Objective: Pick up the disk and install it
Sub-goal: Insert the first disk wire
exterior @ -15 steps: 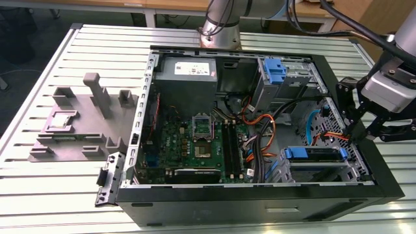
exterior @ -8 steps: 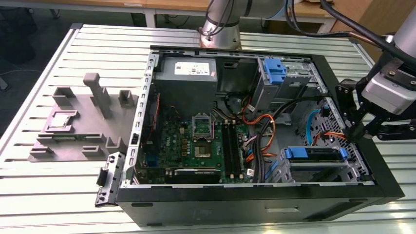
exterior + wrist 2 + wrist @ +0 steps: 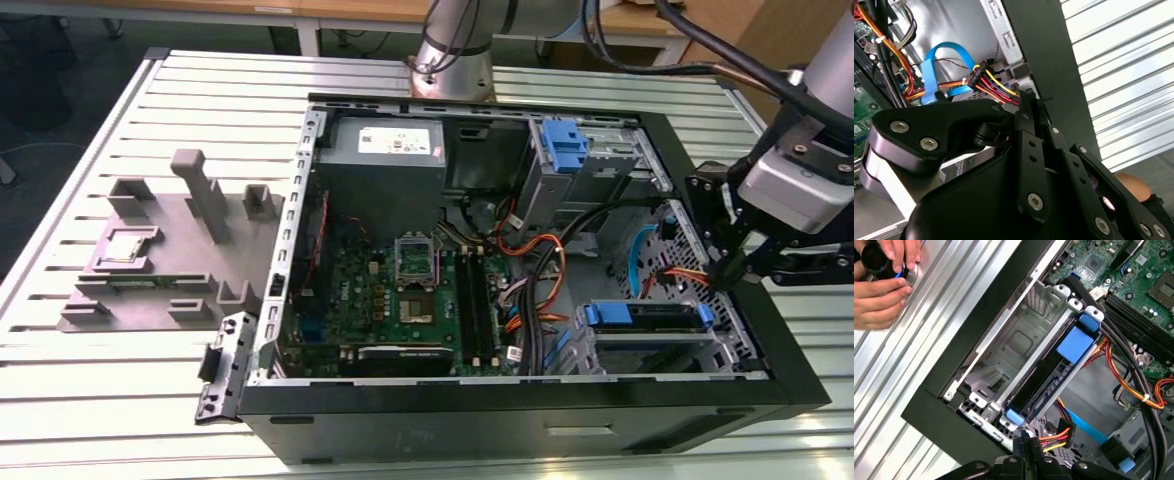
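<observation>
Your arm's black gripper (image 3: pixel 731 272) hangs at the rim of the open black computer case (image 3: pixel 534 420), on the exterior view's right, and its jaws are clenched. Just beyond it in the first wrist view, the disk (image 3: pixel 1046 385), edge-on in its bright blue plastic carrier, sits in the grey metal drive cage (image 3: pixel 1004 355) inside the case. Farther off lies the green motherboard (image 3: pixel 1124 270), and a person's hands (image 3: pixel 881 285) rest on the slatted aluminium table (image 3: pixel 914 355).
</observation>
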`<state>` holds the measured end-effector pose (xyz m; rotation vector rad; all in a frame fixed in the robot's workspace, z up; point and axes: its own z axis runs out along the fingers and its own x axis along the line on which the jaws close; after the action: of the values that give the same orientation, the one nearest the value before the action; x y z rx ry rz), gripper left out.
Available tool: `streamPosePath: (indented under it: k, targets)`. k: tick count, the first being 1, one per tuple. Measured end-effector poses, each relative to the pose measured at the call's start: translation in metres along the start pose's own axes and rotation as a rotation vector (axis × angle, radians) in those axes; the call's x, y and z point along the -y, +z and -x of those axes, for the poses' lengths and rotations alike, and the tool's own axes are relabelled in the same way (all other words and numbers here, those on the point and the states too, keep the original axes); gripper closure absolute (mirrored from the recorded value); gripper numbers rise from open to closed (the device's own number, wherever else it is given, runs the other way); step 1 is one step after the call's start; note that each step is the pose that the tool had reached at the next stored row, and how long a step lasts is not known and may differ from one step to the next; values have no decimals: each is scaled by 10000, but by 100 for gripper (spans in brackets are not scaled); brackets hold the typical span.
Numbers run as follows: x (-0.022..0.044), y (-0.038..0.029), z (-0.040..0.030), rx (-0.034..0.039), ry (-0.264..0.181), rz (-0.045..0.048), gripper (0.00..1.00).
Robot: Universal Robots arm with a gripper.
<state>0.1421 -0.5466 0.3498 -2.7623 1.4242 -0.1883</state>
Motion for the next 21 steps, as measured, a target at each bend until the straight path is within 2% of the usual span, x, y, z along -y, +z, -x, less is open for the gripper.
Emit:
streamPosePath:
  k: [3, 10, 13, 15, 21]
  targets:
    - [-43, -5, 31, -20, 127, -6, 83]
    - [-47, -3, 34, -121, 1321, 110, 83]
    - [-122, -13, 87, -103, 1364, 103, 83]
    - [-127, -9, 92, -115, 1523, 116, 83]
    - [-129, 10, 94, -207, 2608, 221, 83]
